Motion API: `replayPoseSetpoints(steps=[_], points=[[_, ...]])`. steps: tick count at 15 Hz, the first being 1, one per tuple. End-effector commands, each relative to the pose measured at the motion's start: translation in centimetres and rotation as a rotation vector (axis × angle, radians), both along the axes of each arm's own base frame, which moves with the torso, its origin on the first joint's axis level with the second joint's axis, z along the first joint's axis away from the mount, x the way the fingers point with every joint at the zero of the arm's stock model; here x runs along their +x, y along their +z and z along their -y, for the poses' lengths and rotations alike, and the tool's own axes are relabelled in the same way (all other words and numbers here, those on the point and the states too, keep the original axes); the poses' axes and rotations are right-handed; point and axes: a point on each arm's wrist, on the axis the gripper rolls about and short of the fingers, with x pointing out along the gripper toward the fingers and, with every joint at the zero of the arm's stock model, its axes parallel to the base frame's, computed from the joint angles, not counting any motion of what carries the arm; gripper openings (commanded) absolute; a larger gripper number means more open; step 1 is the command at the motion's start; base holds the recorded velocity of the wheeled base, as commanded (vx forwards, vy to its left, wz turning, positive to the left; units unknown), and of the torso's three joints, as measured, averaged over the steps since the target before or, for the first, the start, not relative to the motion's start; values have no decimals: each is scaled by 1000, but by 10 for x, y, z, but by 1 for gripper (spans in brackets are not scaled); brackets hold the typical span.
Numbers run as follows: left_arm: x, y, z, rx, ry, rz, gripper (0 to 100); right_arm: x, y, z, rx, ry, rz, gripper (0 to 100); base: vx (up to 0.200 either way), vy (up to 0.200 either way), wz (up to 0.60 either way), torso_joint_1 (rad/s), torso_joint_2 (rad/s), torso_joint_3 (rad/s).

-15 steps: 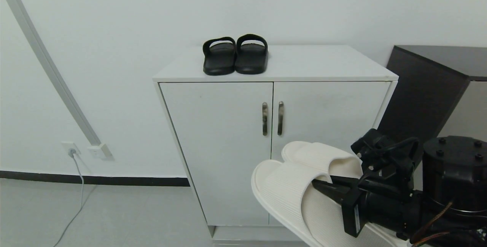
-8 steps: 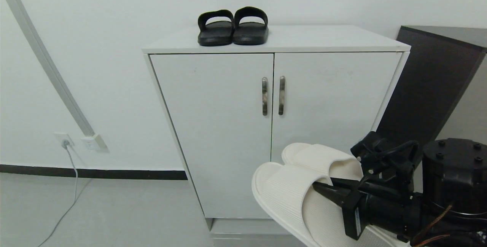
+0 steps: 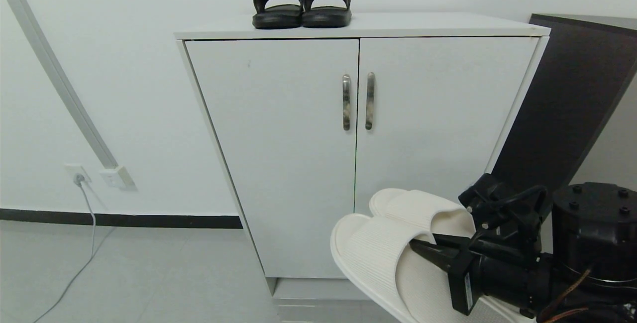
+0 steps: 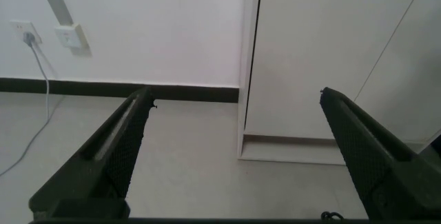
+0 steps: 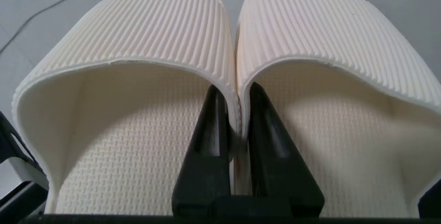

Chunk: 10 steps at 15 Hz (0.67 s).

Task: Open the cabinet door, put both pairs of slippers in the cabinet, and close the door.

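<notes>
Can't see inside cabinet [image 3: 278, 139] behind its shut doors. Losing its lower right corner behind white slippers [image 3: 378, 248] and right arm [image 3: 502, 273], and its plinth at the bottom edge. Can't see heel ends of white slippers from the head: covered by right gripper [image 3: 415, 244] and cut at the bottom edge. Same from right wrist: losing heels and outer sides at the picture's edges, can't see tips of its fingers [image 5: 207, 155] under the straps. Seeing black slippers [image 3: 301, 7] almost edge-on, so can't tell footbeds. Losing rear of left gripper [image 4: 233, 94] fingers at the picture's edge. Can't make out wall socket [image 3: 74, 171] detail: too small.
</notes>
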Motion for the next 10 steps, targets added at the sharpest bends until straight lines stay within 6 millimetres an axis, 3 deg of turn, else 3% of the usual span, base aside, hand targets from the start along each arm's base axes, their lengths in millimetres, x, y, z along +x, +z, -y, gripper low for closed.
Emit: replayPoseSetpoints(steps=[1, 10], points=[[0, 0, 0, 0, 1, -2, 100, -1, -1, 1, 2, 1, 1, 0, 0, 0, 0, 0, 0, 0], [0, 1, 0, 31, -17, 7, 100, -2, -1, 0, 6, 5, 5, 0, 0, 0, 0, 0, 0, 0]])
